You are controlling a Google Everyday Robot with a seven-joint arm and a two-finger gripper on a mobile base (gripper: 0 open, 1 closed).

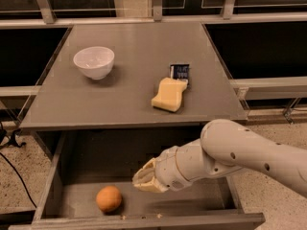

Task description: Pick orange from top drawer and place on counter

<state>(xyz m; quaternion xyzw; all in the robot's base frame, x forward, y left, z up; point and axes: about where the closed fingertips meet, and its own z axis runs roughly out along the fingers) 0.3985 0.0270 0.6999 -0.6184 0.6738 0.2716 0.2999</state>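
Observation:
The orange (109, 198) lies on the floor of the open top drawer (53, 186), left of centre and near the front panel. My gripper (144, 180) hangs inside the drawer, a short way right of the orange and slightly above it, not touching it. The white arm reaches in from the right. The grey counter (134, 66) spans the view above the drawer.
A white bowl (94, 62) stands on the counter's left. A pale yellow sponge block (169, 94) lies right of centre with a small dark packet (180, 72) behind it. Dark shelving flanks the cabinet. Speckled floor shows at both sides.

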